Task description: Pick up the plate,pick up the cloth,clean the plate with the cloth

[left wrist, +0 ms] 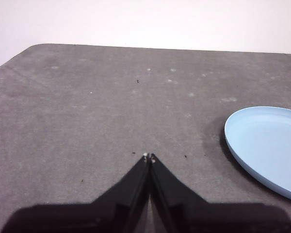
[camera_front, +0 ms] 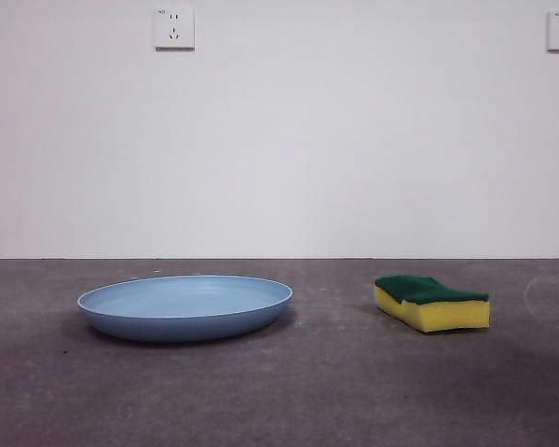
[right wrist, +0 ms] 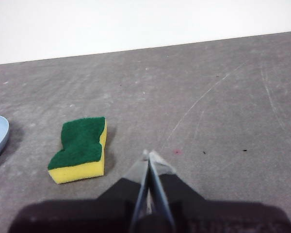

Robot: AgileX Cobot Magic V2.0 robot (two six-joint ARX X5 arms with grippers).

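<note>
Both grippers (left wrist: 149,156) (right wrist: 149,154) closed, hovering.

A bare test setup, like a lab bench rather than a home. A worn grey table (camera_front: 279,391) with scuffs and specks meets a plain white wall (camera_front: 279,140) carrying only two wall sockets (camera_front: 174,29), no furnishings.

Left gripper (left wrist: 149,156) and right gripper (right wrist: 149,154) hover (fingers pressed together).

Grey table (camera_front: 317,391): plate (camera_front: 184,305), sponge (camera_front: 432,302).
</note>
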